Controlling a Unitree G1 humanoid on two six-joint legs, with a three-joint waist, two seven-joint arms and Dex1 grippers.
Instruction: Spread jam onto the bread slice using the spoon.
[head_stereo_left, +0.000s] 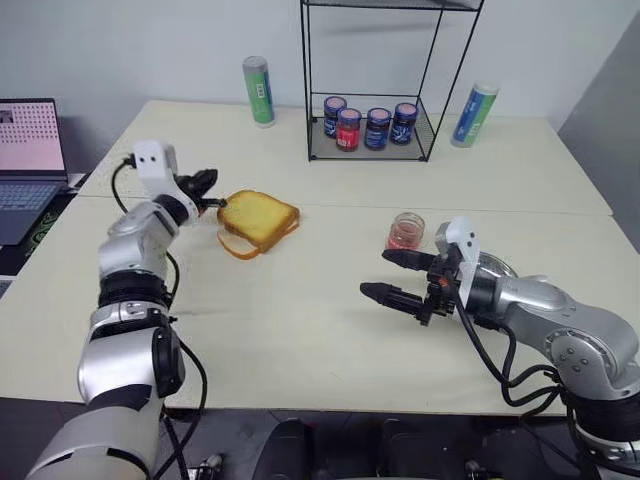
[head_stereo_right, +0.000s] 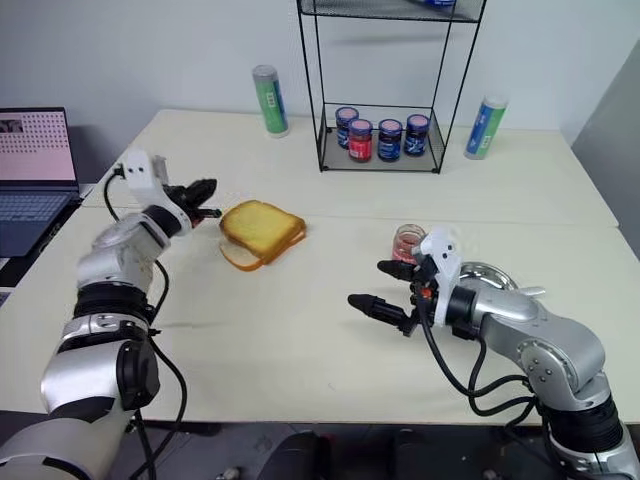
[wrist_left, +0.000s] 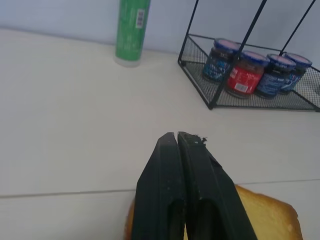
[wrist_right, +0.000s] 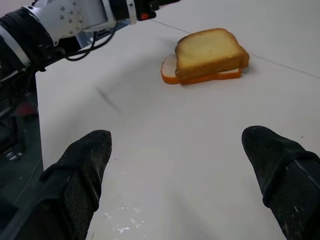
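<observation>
left hand (head_stereo_left: 212, 192): fingers pressed together at the left edge of the bread slice (head_stereo_left: 260, 217); they hold nothing.
right hand (head_stereo_left: 400, 277): fingers wide apart, empty, over bare table (head_stereo_left: 300, 330) in front of the jam.
bread slice: golden, lying on top of a paler slice (wrist_right: 170, 67), left of table centre.
jam: small clear jar (head_stereo_left: 406, 231), red inside, just behind the right hand.
spoon: cannot find it; a steel dish (head_stereo_right: 490, 275) peeks out behind the right arm, so probably there.
step, my read: top slice being handled, no jam loaded yet.
do well: keep the bread flat and square, don't drag the lower slice.
next: left hand goes to the bread's front edge, right hand stays about where it is.
risk: jar is light, may tip.
</observation>
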